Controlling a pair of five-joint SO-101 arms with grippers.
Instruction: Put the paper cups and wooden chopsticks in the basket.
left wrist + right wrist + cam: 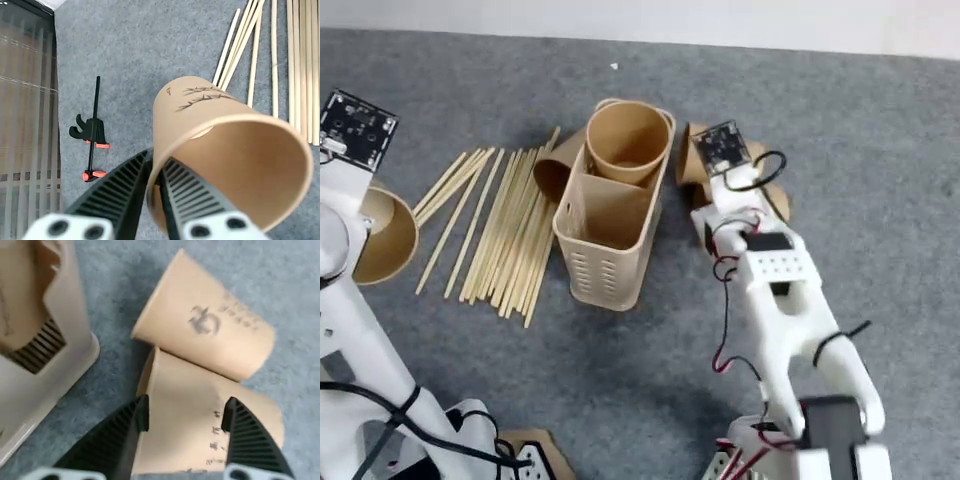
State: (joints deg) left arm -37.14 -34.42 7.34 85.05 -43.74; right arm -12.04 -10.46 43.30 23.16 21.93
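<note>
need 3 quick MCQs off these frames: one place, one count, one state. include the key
1. Where are the chopsticks relative to the basket?
A) inside it
B) flat on the carpet beside it
C) leaning upright against it

2. How many compartments does the basket have?
A) one
B) two
C) four

3. On the left gripper, the jaws are:
A) open and empty
B) shut on chopsticks
C) shut on the wall of a paper cup

Key: 1B, the high view shows them spread on the carpet. 2B, a single divider splits the basket. 3C, the left wrist view shows the jaws pinching the cup wall.
</note>
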